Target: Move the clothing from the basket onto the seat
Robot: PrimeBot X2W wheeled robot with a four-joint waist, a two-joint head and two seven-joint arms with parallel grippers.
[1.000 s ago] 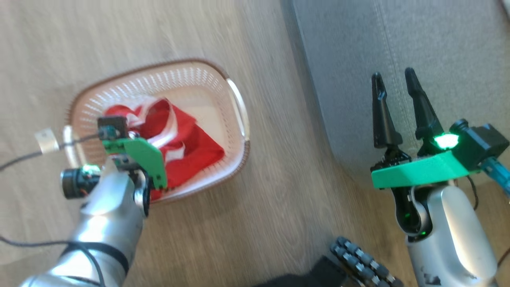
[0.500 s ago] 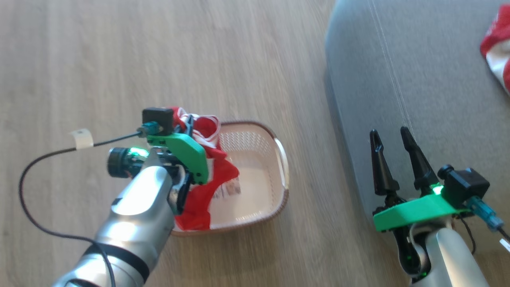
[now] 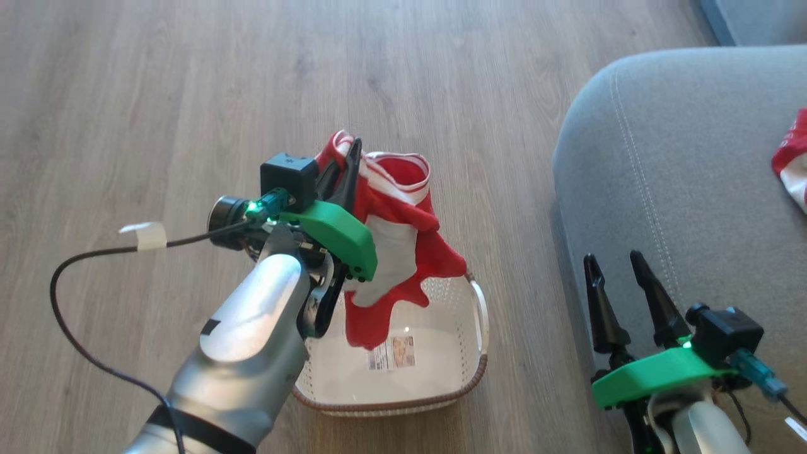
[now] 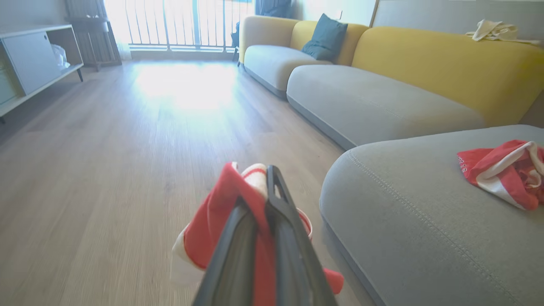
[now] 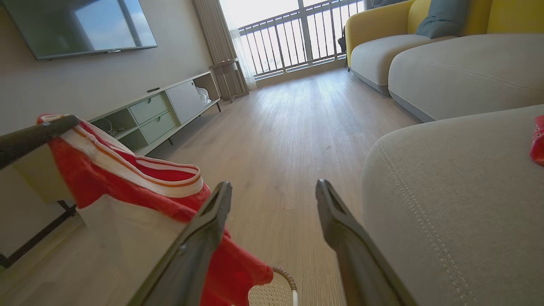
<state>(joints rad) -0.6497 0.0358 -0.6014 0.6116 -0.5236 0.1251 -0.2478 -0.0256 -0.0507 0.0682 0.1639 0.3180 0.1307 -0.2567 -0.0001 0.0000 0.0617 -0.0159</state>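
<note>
The right gripper (image 5: 273, 184) has its two dark fingers spread apart over the wooden floor (image 5: 289, 127). To their left, a red garment (image 5: 140, 187) with white bands and striped trim hangs from the tip of the left gripper (image 5: 63, 125), above the basket (image 5: 282, 274), whose braided rim shows at the bottom edge. The grey seat (image 5: 446, 204) fills the right side, with another scrap of red cloth (image 5: 537, 140) on it at the frame's edge. A television (image 5: 80, 25) hangs above a low cabinet (image 5: 161, 114).

Daylight is entering through the railed window (image 5: 297, 38) and glaring on the wood-plank floor (image 4: 187, 85). A television (image 5: 80, 25) is hanging on the beige wall (image 5: 170, 51) above a low pale cabinet (image 5: 161, 114).
</note>
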